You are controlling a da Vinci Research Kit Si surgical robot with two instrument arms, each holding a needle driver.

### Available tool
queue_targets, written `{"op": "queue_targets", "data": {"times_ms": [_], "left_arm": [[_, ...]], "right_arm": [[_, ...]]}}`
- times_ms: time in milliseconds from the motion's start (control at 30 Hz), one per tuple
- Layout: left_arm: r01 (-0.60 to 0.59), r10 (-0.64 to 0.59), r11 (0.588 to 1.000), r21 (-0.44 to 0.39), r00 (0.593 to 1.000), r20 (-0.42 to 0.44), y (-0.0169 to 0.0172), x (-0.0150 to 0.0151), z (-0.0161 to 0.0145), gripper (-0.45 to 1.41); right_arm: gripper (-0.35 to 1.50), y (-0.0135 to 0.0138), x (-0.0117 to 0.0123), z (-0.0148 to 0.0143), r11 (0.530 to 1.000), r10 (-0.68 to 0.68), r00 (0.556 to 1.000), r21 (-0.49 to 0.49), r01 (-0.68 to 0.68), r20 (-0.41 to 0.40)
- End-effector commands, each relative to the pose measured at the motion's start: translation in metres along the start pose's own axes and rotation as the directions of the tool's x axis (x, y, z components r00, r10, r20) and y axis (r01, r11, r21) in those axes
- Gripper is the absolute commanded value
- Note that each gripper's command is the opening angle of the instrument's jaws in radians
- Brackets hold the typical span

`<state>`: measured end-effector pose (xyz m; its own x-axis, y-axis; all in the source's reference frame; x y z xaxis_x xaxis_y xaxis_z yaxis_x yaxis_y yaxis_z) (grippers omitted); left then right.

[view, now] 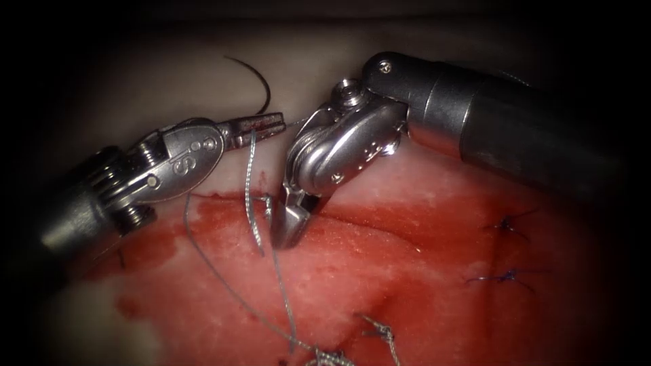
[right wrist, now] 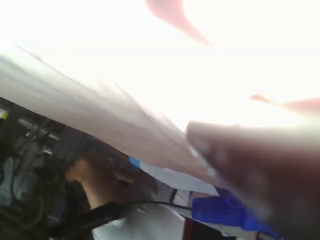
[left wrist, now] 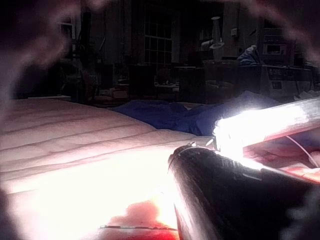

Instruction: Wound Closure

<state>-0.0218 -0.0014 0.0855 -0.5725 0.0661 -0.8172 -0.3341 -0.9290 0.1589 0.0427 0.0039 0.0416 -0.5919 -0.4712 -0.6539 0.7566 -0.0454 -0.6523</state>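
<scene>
In the endoscope view the left tool (view: 261,125) has its jaws closed on the needle (view: 256,80) at the thread end of its curve. The needle arcs up and away from the jaw tips, clear of the tissue (view: 420,285), with its point in the air above the pale upper edge of the tissue. The thread (view: 252,196) hangs from those jaws down across the cut (view: 380,217) and trails toward knotted strands at the near edge of the tissue.

The right tool (view: 290,227) points straight down just right of the hanging thread, its tip at the red surface beside the cut. Its jaws seem pressed together with nothing between them, though the angle makes this hard to judge. Red fluid (view: 203,224) covers the tissue around the cut. Two dark finished stitches (view: 507,227) sit well right of the right tool.
</scene>
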Motion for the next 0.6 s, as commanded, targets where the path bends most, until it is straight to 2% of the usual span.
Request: {"op": "queue_targets", "data": {"times_ms": [33, 133, 167, 233, 267, 300, 333, 433, 567, 600], "left_arm": [[-0.004, 0.004, 1.000, 0.007, 1.000, -0.006, -0.0015, 0.0008, -0.0001, -0.45], [-0.014, 0.014, 1.000, 0.005, 1.000, -0.008, -0.0015, 0.0003, -0.0002, -0.45], [-0.009, 0.009, 1.000, 0.000, 1.000, -0.015, -0.0016, -0.0005, -0.0003, -0.45], [-0.012, 0.011, 1.000, -0.002, 1.000, -0.018, -0.0017, -0.0007, -0.0005, -0.45], [-0.007, 0.007, 1.000, -0.004, 1.000, -0.020, -0.0018, -0.0010, -0.0006, -0.45], [0.002, -0.002, 1.000, -0.005, 1.000, -0.021, -0.0021, -0.0014, -0.0007, -0.45], [0.020, -0.020, 1.000, -0.005, 1.000, -0.020, -0.0022, -0.0015, -0.0007, -0.45], [0.051, -0.051, 0.999, -0.001, 0.998, -0.020, -0.0022, -0.0013, -0.0006, -0.45], [0.077, -0.077, 0.997, 0.016, 0.996, -0.036, -0.0022, -0.0009, -0.0004, -0.45], [0.077, -0.076, 0.997, 0.021, 0.996, -0.043, -0.0022, -0.0009, -0.0004, -0.45]], "right_arm": [[-0.35, 0.0008, -0.0005, -0.0012, 1.000, 0.000, 1.000, 0.003, 0.000, 0.003], [-0.35, 0.0008, -0.0008, -0.0013, 1.000, -0.018, 1.000, -0.005, 0.019, 0.024], [-0.35, 0.0007, -0.0002, -0.0024, 0.961, -0.264, 0.954, -0.042, 0.272, 0.143], [-0.35, 0.0005, 0.0002, -0.0028, 0.944, -0.315, 0.938, -0.053, 0.326, 0.146], [-0.35, 0.0001, 0.0007, -0.0031, 0.942, -0.317, 0.937, -0.063, 0.329, 0.147], [-0.35, -0.0011, 0.0023, -0.0038, 0.936, -0.316, 0.937, -0.111, 0.333, 0.148], [-0.35, -0.0020, 0.0028, -0.0042, 0.921, -0.305, 0.928, -0.181, 0.345, 0.213], [-0.35, -0.0040, 0.0035, -0.0044, 0.868, -0.288, 0.894, -0.299, 0.395, 0.344], [-0.35, -0.0060, 0.0041, -0.0037, 0.834, -0.186, 0.895, -0.416, 0.362, 0.406], [-0.35, -0.0066, 0.0041, -0.0033, 0.812, -0.152, 0.896, -0.464, 0.353, 0.417]]}}
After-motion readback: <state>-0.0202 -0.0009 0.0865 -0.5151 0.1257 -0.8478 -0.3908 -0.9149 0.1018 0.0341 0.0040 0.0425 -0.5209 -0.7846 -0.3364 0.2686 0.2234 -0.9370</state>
